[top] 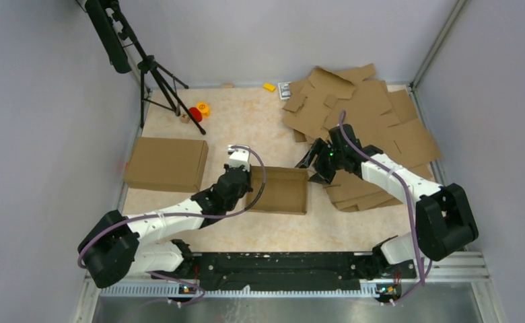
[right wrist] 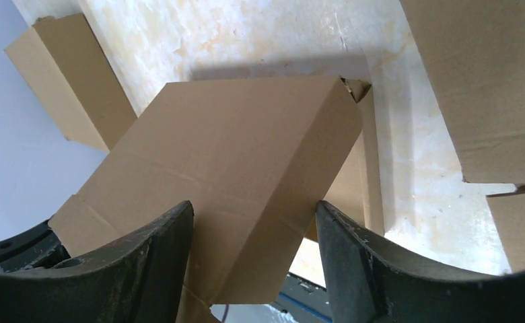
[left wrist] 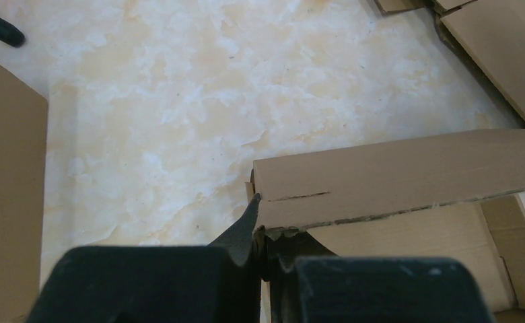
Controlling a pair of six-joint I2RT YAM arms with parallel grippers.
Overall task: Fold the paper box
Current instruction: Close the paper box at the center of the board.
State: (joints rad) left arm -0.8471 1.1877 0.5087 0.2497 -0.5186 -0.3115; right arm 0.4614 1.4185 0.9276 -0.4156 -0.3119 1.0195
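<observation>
Paper box (top: 283, 195), one, half folded and open-topped, lies mid-table (top: 246, 121), nearer the arms than the far wall. The left gripper (left wrist: 258, 225) is pinched tight on the top edge of its left wall, beside a slit. The right gripper (right wrist: 254, 215) stands wide at its right end, with a raised flap (right wrist: 233, 155) across the gap between the fingers; whether they touch it I cannot tell.

One closed box (top: 165, 163) sits well apart to the left. One heap of flat blanks (top: 367, 114) fills the far right corner and reaches just beside the right end; their number I cannot tell. One tripod (top: 157, 77) stands far left, with a red bit (top: 195, 114) and a yellow bit (top: 203, 107) by its foot.

Bare table runs between the two boxes and beyond them to the far wall.
</observation>
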